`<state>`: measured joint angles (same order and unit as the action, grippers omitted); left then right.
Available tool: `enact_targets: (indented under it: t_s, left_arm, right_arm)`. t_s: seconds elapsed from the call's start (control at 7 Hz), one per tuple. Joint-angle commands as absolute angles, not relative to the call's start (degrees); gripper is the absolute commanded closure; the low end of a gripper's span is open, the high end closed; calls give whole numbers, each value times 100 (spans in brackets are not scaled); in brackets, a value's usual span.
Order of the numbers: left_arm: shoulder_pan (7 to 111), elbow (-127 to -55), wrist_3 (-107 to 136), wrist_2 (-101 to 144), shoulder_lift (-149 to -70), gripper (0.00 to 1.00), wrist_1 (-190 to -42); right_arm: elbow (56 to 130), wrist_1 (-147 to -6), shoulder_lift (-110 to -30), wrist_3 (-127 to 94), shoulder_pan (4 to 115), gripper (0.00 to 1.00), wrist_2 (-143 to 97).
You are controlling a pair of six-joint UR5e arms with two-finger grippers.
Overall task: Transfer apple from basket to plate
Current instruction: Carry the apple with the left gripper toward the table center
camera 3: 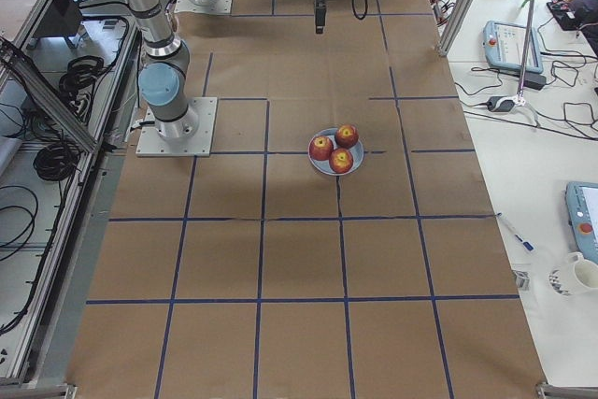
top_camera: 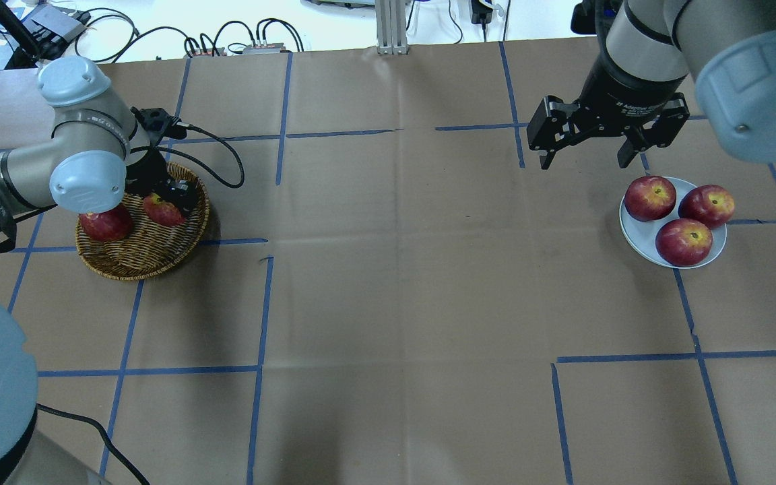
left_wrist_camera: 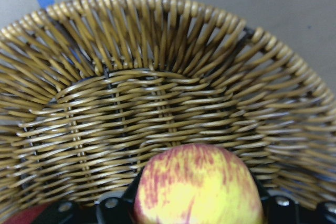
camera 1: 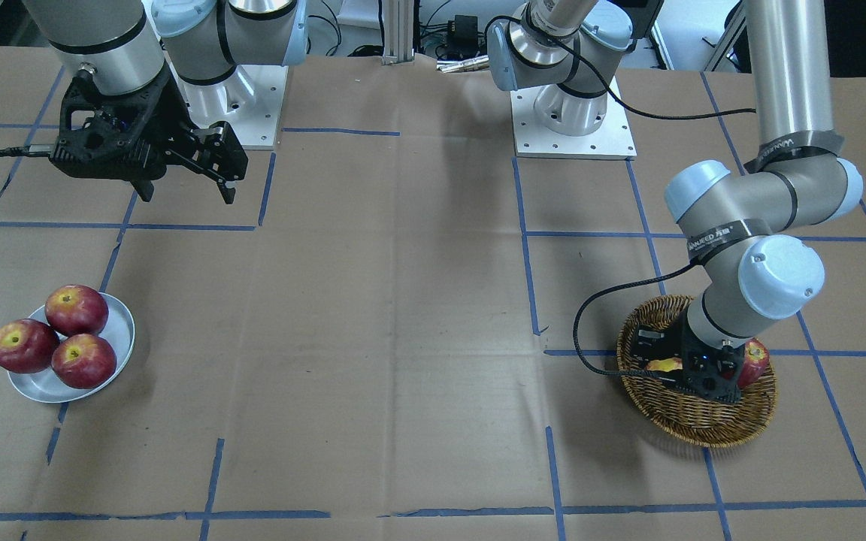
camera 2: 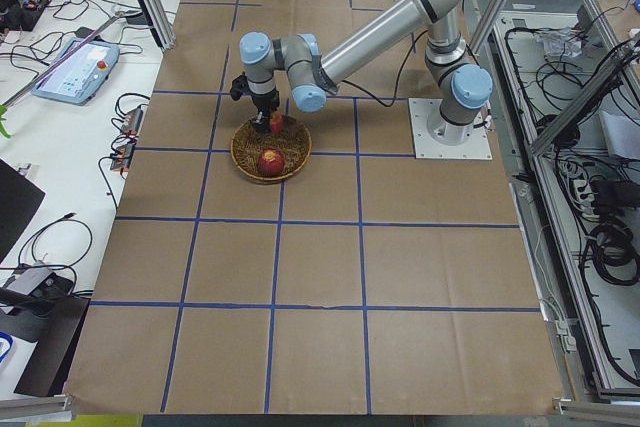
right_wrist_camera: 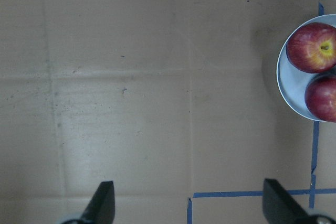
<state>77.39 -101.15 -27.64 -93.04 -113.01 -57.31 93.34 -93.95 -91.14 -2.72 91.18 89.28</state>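
Overhead exterior shows the brown-paper-covered bench (top_camera: 388, 283) with the round brown wicker basket (top_camera: 152, 263) at the robot's left and the small glossy grey-white plate (top_camera: 637, 234) well apart at its right. The left gripper (top_camera: 171, 201) is down inside the basket with its jaws either side of the pale yellow, red-streaked apple (left_wrist_camera: 198, 187). Whether they press on it I cannot tell, as the fruit hides them in the wrist view. The right gripper (top_camera: 584, 164) hangs over bare bench just beside the plate, jaws wide and holding nothing. By my reading the transfer is barely begun: the apple lies in the basket near one dark red apple (top_camera: 106, 223), three dark red apples (top_camera: 684, 242) crowd the plate, and lift, carry and placing are all left. The apple is near round, with no marked long axis. No stalk shows, though its streaks suggest the core runs up the wrist view.
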Motion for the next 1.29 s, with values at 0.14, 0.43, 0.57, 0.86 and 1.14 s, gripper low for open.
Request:
enact_targets:
  t_s: [0.14, 0.43, 0.57, 0.86, 1.14]
  left_arm:
    - [9565, -9854, 446, -9299, -11073, 56, -6144]
    - [10691, -9293, 2172, -9290, -11633, 56, -6100]
    - [11149, -8899, 2763, -9334, -12115, 56, -6074]
    - [11478, -8430, 3014, -9422, -12733, 55, -6073]
    - [11513, -8534, 3006, -9413, -12779, 55, -5985]
  right_arm:
    - [9334, -9396, -9114, -272, 9106, 0, 8930]
    - [9334, -9396, -9114, -272, 9114, 0, 8930]
    - [9334, -9387, -9114, -272, 9106, 0, 8930]
    - [9334, -9387, -9114, -272, 9105, 0, 8930]
    - [9334, -9387, -9114, -272, 9105, 0, 8930]
